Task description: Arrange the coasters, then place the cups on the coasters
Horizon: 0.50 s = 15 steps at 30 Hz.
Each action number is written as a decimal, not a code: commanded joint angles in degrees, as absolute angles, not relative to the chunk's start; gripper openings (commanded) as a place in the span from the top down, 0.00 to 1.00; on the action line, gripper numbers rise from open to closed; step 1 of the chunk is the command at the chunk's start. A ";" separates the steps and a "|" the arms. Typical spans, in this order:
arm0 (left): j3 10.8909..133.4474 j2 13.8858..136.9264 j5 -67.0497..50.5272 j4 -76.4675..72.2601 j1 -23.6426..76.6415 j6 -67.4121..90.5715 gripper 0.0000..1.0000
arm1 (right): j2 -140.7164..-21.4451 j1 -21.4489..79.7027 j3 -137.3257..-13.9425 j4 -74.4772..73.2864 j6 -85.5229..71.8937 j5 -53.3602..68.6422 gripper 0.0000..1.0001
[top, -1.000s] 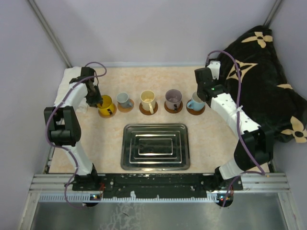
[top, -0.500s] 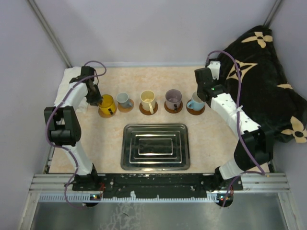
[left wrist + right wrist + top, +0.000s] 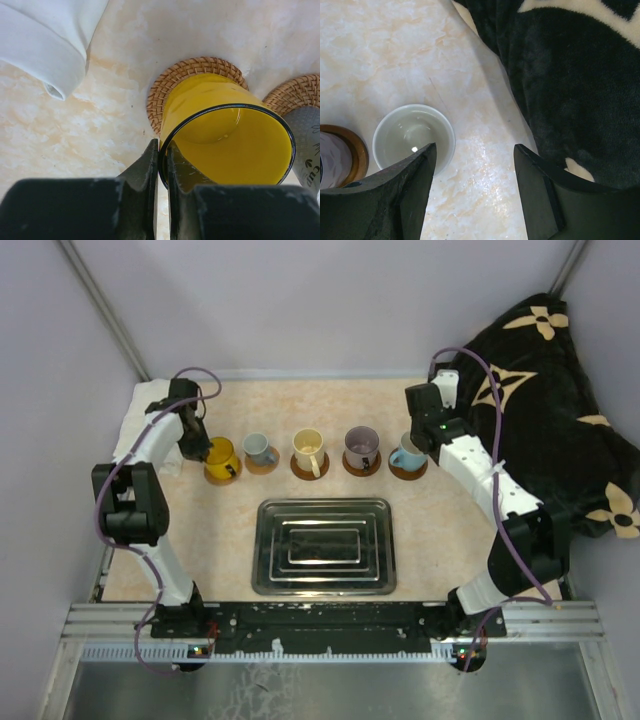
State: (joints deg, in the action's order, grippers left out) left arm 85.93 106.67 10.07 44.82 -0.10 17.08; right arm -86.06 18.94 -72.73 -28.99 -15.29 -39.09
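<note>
Five cups stand in a row across the table. The yellow cup (image 3: 221, 458) is at the left end, its base over a woven coaster (image 3: 172, 82), and it leans in the left wrist view. My left gripper (image 3: 162, 145) is shut on the rim of the yellow cup (image 3: 225, 135), one finger inside and one outside. To its right come a small grey-white cup (image 3: 258, 448), a cream cup (image 3: 309, 450), a purplish-grey cup (image 3: 360, 446) and a light blue cup (image 3: 407, 456), each on a reddish-brown coaster (image 3: 405, 472). My right gripper (image 3: 474, 150) is open just above and beside the light blue cup (image 3: 412, 135).
A rectangular steel tray (image 3: 322, 545) lies in front of the row. A white cloth (image 3: 138, 420) is bunched at the far left. A black blanket with cream flowers (image 3: 560, 390) covers the right side, close to my right fingers (image 3: 535, 190).
My left gripper's jaws have closed onto the yellow cup's rim. The cups and the right arm have stayed put.
</note>
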 commanded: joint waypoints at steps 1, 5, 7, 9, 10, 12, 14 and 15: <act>86.27 103.50 12.51 46.81 -0.09 16.91 0.89 | -85.94 18.63 -72.52 -27.26 -16.52 -39.55 0.36; 85.17 102.24 13.01 46.42 -0.14 16.42 0.89 | -86.09 18.63 -72.34 -27.25 -16.77 -39.31 0.36; 85.03 102.44 12.87 46.33 -0.14 16.43 0.89 | -86.25 18.59 -72.27 -27.09 -16.84 -38.96 0.36; 85.39 102.81 12.64 46.51 -0.15 16.84 0.89 | -86.38 18.63 -72.40 -27.16 -16.78 -38.85 0.36; 85.42 102.90 12.39 46.50 -0.17 17.02 0.89 | -86.39 18.63 -72.42 -27.23 -16.74 -38.84 0.36; 85.28 102.92 12.23 46.03 -0.16 17.08 0.86 | -86.33 18.63 -72.38 -27.31 -16.75 -38.89 0.36; 85.28 102.98 12.00 45.62 -0.17 17.09 0.80 | -86.16 18.63 -72.27 -27.33 -16.79 -38.93 0.36; 85.31 103.13 11.73 45.47 -0.17 17.04 0.75 | -86.14 18.63 -72.13 -27.27 -16.74 -38.94 0.36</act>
State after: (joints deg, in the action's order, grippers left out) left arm 85.23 104.92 11.94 46.33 -0.12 16.80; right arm -86.54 18.94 -72.62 -29.15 -15.68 -38.65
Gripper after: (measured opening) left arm 0.176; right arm 0.641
